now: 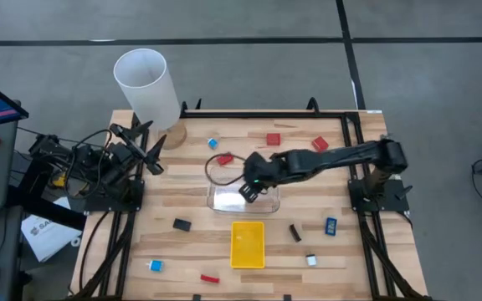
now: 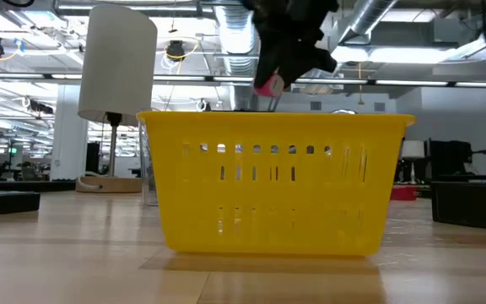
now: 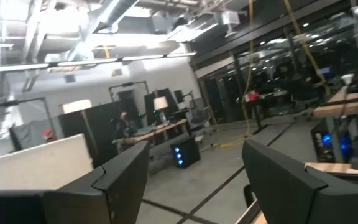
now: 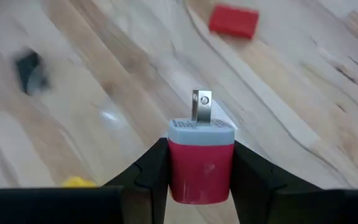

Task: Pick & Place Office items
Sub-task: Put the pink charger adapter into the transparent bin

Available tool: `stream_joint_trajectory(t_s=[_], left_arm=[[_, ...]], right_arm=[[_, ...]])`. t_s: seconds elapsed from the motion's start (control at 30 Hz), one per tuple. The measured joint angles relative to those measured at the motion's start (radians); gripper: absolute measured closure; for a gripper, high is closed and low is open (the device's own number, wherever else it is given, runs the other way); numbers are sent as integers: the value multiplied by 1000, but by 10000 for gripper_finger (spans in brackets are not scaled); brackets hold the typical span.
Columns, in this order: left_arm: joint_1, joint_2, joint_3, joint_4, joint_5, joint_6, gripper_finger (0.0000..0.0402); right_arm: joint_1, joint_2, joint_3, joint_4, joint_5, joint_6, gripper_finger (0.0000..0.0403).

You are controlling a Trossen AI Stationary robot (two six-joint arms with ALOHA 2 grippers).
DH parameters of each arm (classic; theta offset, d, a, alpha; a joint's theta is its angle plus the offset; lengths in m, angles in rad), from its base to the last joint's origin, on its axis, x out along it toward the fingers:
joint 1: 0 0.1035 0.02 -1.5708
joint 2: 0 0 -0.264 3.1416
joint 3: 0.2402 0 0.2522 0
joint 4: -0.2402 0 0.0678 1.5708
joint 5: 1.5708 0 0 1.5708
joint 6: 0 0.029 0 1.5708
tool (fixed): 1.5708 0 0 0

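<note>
My right gripper (image 1: pixel 252 186) hangs over the clear plastic tray (image 1: pixel 224 201) at mid-table, shut on a small red block with a pale blue cap and a metal prong (image 4: pixel 201 168). In the low view that block (image 2: pixel 268 85) shows pink above the yellow tray (image 2: pixel 277 181). Other office items lie flat on the table: red blocks (image 1: pixel 273 139) (image 1: pixel 320 144) (image 1: pixel 224 159), a blue-and-white bit (image 1: pixel 212 143), black bits (image 1: pixel 182 224) (image 1: pixel 294 232) and a thin red stick (image 1: pixel 210 278). My left gripper (image 1: pixel 146 144) waits open at the table's left edge, and its wrist view (image 3: pixel 194 152) looks into the room. My right gripper pinches the red block by its two opposite side faces (image 4: pixel 174 171), one finger (image 4: pixel 151 174) on each side. The capped end with the prong (image 4: pixel 201 106) sticks out past the fingertips. The block is lifted clear of the table.
The yellow tray (image 1: pixel 248 244) sits just nearer than the clear tray. A tall white cylinder (image 1: pixel 146 88) stands at the far left corner. A blue bit (image 1: pixel 330 226), a white bit (image 1: pixel 311 260) and a blue-and-white bit (image 1: pixel 155 266) lie near the front edge.
</note>
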Motion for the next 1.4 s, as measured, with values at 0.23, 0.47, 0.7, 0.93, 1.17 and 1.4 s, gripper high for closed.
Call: stream_joint_trajectory(t_s=[0.23,0.47,0.7,0.93,1.17,1.4], left_arm=[[0,-5,0,-4,-3,-3,149],[0,-5,0,-4,-34,-1,149],[0,-5,0,-4,-36,-1,149],[0,-5,0,-4,-36,-1,149],[0,-5,0,-4,-36,-3,149],[0,-5,-1,-4,-36,-4,149]], right_arm=[[4,187,191,-174,-25,-9,281],[-6,281,196,-146,-54,8,280],[-29,349,197,-113,-96,1,278],[-42,397,196,-103,-123,-9,277],[-40,396,197,-77,-126,-14,277],[-40,395,197,-77,-127,-14,276]])
